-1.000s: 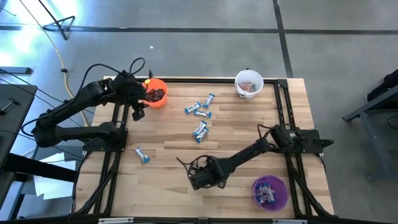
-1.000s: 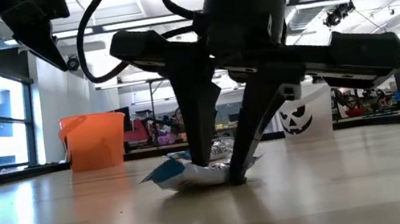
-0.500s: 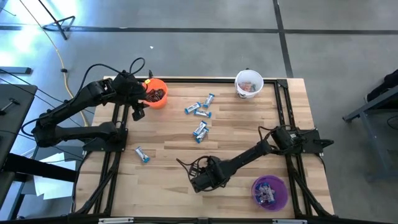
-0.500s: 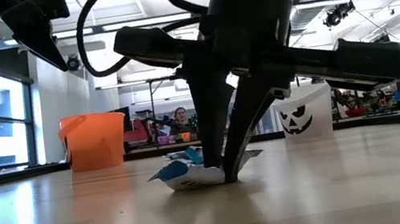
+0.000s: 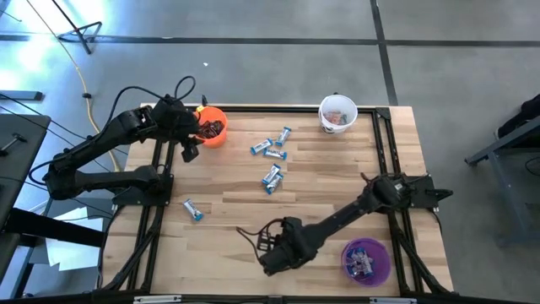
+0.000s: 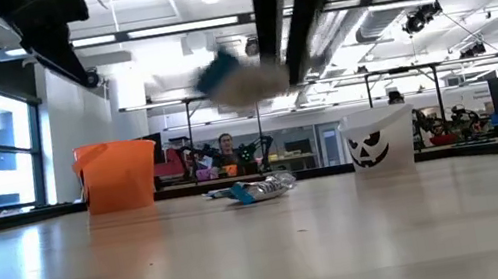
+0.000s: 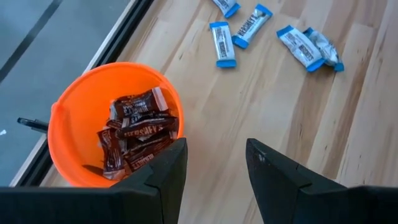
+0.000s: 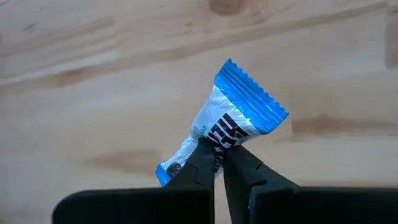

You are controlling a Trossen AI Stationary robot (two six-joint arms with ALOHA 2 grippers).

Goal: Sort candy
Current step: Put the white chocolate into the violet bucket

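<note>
Lifted off the wooden table [image 5: 321, 177] since the earlier frames, a blue-and-white candy [image 8: 231, 127] was pinched in the right gripper [image 5: 272, 257] near the purple cup [image 5: 365, 260]. Seen low, a bright workshop lay behind. By the orange cup [image 7: 74, 112], the left gripper [image 7: 214, 163] stood parted, empty.

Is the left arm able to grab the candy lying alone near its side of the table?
Probably yes. The lone blue-and-white candy lies on bare wood with nothing around it, and the left end effector, open and empty, waits by the orange cup.
</note>
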